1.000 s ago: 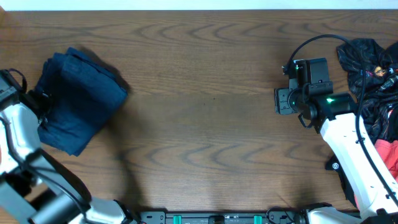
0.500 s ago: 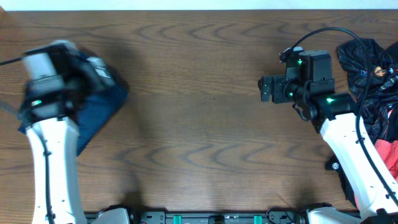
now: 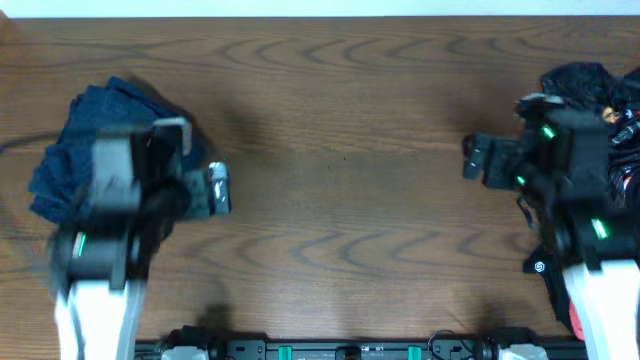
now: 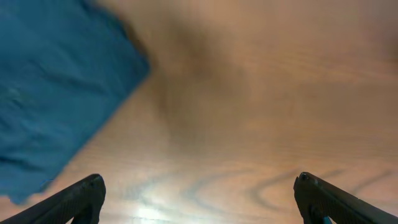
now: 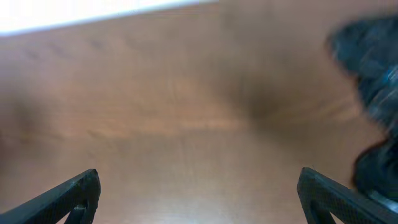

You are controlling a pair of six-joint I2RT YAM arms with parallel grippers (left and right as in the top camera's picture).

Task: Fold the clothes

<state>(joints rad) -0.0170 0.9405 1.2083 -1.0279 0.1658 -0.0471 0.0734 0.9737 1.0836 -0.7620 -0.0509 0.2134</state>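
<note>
The wrist cameras show what the overhead blurs: left gripper (image 4: 198, 190) and right gripper (image 5: 199, 183) both spread wide, holding nothing. The navy trousers (image 4: 56, 81) lie at the left, black clothes (image 5: 373, 68) far right, on the brown wooden table (image 3: 340, 200)

No text can be read anywhere; one small white round mark (image 3: 540, 267) is too tiny to decipher.
</note>
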